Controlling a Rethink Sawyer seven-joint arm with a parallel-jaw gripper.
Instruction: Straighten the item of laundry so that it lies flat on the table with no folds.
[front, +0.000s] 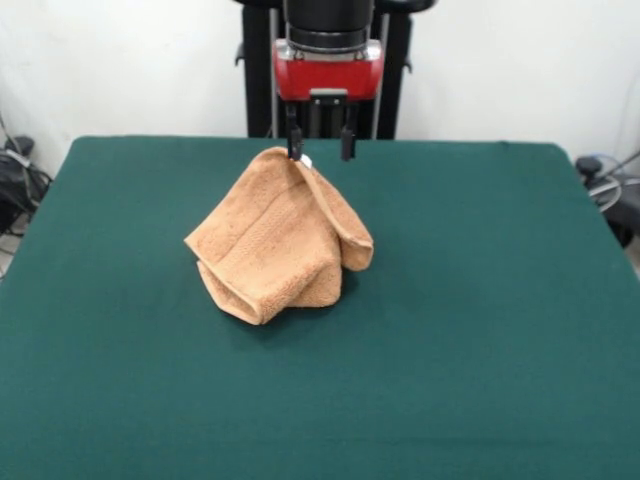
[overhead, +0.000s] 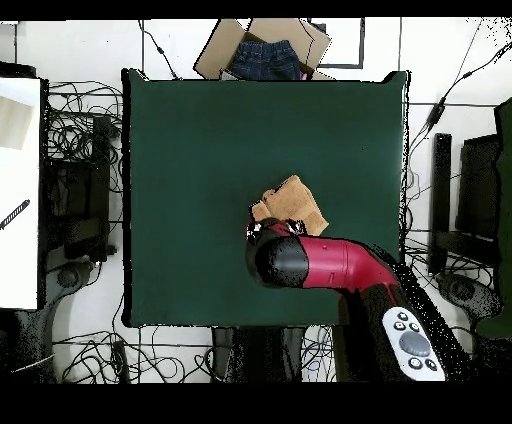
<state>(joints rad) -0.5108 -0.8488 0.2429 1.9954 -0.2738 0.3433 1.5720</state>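
Note:
The tan terry towel (front: 280, 245) sits bunched near the table's middle. It is folded over itself and rises to a peak at the far side, with a small white label (front: 306, 160) near the peak. My gripper (front: 321, 146) hangs right above that peak. Its two fingers stand apart, and my right finger touches the towel's top edge. The lower folds rest on the green table (front: 480, 330). In the overhead view the towel (overhead: 293, 204) shows just beyond the arm's red and black head (overhead: 285, 260), which hides the gripper.
A cardboard box (overhead: 262, 52) with dark cloth stands off the table's far edge in the overhead view. Cables and stands surround the table. Green cloth lies bare on all sides of the towel.

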